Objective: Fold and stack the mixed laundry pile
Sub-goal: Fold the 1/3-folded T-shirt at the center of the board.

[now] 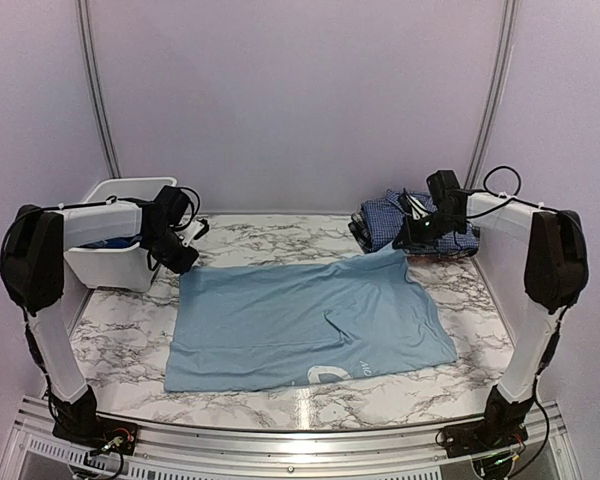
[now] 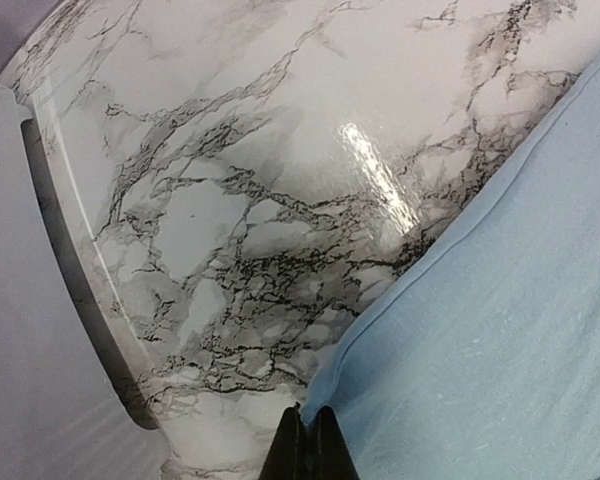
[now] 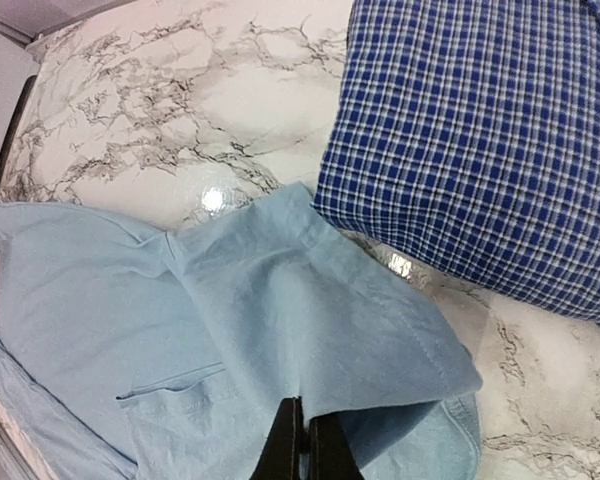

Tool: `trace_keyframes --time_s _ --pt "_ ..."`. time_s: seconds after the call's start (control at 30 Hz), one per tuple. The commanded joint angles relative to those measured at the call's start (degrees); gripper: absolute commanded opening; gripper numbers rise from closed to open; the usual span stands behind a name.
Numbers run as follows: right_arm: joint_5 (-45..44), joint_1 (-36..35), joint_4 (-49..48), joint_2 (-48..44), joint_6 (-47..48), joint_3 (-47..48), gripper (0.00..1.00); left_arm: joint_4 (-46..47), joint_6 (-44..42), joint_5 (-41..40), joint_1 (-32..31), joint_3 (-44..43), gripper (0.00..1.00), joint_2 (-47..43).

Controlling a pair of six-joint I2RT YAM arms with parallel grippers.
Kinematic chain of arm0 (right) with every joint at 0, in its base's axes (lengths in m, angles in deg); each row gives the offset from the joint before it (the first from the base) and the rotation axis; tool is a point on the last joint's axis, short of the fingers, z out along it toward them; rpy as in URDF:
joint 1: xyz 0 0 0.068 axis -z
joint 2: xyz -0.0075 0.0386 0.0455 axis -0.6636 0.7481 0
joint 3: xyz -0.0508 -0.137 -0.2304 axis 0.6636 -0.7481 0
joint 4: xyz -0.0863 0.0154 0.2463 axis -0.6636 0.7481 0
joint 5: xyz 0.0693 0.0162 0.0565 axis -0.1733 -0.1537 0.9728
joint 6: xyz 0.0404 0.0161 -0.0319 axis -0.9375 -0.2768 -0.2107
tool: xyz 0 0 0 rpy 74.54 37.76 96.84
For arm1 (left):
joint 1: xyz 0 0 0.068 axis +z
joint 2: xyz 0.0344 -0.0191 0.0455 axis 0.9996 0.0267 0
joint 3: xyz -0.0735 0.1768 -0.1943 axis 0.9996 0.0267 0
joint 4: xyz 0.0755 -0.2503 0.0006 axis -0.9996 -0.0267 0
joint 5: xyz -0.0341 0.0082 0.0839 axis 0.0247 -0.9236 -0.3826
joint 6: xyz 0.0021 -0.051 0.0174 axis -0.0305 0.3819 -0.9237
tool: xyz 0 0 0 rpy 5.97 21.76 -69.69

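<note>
So the marble worktop [image 1: 280,232] takes up pretty much everything in front of me, and the light blue T-shirt [image 1: 300,320] is spread flat over the middle of it. It covers most of the space between my two arms. Some white print shows close to its near edge, and part of the right side is folded over on itself.

Over at the far left sits the white bin [image 1: 115,265], just beside the tee's far-left corner, with a bit of royal blue cloth [image 1: 108,242] showing inside. At the far right there's a folded stack with the navy check shirt [image 1: 385,222] on top. There's something darker under it that I can't really make out. From my right wrist the check shirt lies right next to the tee's raised corner.

My left fingers [image 2: 308,415] are pressed together right at the tee's far-left corner, low on the worktop. As far as I can see they're pinching the very edge of the cloth there. My right fingers [image 3: 303,408] are pressed together too, pinching the far-right corner. That corner is pulled up off the marble into a little peak, with the fabric draping down from the tips.
</note>
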Motion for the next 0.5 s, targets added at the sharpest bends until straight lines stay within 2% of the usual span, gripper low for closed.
trace_keyframes --time_s 0.0,0.47 --pt "-1.5 0.9 1.8 -4.1 1.3 -0.6 0.00 1.6 -3.5 -0.2 0.0 5.4 0.00 -6.8" --pt "-3.9 2.9 0.4 -16.3 -2.2 -17.1 0.00 4.0 -5.4 6.2 -2.2 23.2 0.00 -22.4"
